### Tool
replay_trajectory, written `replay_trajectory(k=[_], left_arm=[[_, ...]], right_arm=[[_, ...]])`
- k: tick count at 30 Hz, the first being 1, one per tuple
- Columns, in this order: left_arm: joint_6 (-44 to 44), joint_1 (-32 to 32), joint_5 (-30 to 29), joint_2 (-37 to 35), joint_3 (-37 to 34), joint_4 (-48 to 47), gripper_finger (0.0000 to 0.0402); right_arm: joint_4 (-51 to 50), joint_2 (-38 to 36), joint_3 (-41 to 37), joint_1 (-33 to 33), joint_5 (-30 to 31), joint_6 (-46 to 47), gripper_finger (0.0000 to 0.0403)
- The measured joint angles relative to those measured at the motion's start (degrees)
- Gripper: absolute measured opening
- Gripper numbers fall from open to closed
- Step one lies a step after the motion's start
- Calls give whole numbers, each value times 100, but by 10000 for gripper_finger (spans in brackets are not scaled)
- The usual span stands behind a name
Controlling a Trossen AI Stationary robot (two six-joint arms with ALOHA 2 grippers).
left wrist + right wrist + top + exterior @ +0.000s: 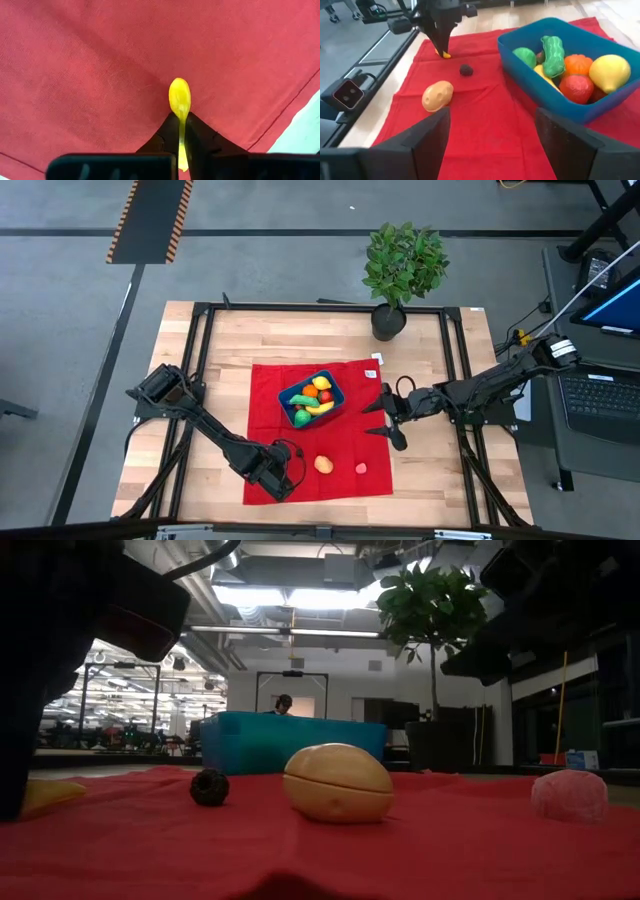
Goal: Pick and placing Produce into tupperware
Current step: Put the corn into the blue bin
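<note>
left gripper [181, 131] jaws clamped on small yellow fruit [179, 97] on red cloth [100, 60]; right gripper [385, 418] jaws wide beside blue tupperware [335, 390].

Blue tupperware [335, 393] holds mixed produce [314, 401]; three pieces lie outside.

A red cloth [420, 850] is filling the lower half of the frame. At centre a tan potato-like piece [338, 783] is lying on it, with a small dark round piece [209, 787] sitting to its left and a pale pink piece [569, 795] resting at the right edge. A yellow piece [45, 797] is showing at the far left beneath a dark arm [50, 650]. Behind, the blue container [250, 743] is standing at mid-frame, and a leafy potted plant [432, 610] is rising at upper right.
</note>
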Motion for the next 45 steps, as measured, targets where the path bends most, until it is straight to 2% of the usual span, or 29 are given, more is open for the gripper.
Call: replay_trajectory(k=[4,9,15,19,28,33,36,39,45], left_arm=[[8,0,80,-56,7,-63,12],[112,-2,56,-166,368,-691,9],[749,-2,-344,-168,943,-1291,10],[1528,-59,-1162,-168,1254,-1340,5],[2511,-61,-2229,-168,1408,-953,5],[2792,-233,-3495,-168,1405,-703,6],[2840,-437,-4277,-168,1341,-678,4],[2536,-658,-4997,-168,1206,-671,4],[1871,-978,-5346,-167,857,-542,3]], right_arm=[[221,177,-2,2,0,-55,289],[434,202,-2,2,0,-233,289],[519,202,-2,2,0,-312,289],[622,202,0,1,0,-378,289],[789,202,0,0,-2,-458,289],[817,202,0,1,-4,-478,289],[834,184,0,21,-10,-491,289],[1067,63,0,110,-14,-679,289],[1123,-441,-2,325,-20,-1219,289]])
